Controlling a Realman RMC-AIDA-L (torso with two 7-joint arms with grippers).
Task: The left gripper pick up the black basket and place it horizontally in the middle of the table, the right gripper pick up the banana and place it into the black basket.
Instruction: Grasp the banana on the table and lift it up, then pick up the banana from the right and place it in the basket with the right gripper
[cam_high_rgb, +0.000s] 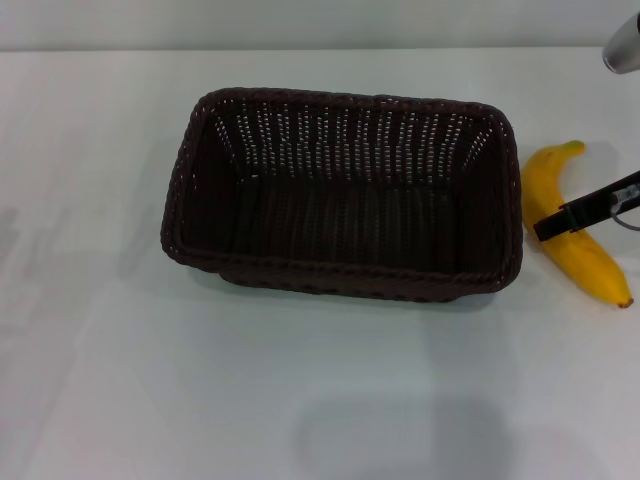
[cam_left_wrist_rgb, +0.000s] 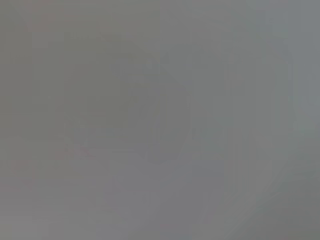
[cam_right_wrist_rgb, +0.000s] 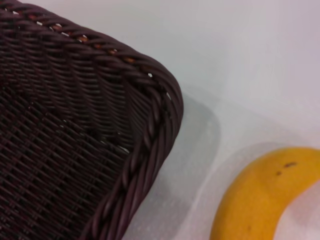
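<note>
Right pincer (cam_high_rgb: 560, 222) across banana (cam_high_rgb: 575, 240)

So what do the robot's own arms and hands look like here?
Very little shows. At the head view's right edge, the right hand appears as a thin black bar-like finger with a slim cable loop behind it, and a silver-grey rounded part sits in the top corner. No left arm or hand is visible anywhere.

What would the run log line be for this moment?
basket: mid-table, empty | banana: on table right of basket | right gripper: at banana | left gripper: not in view
</note>
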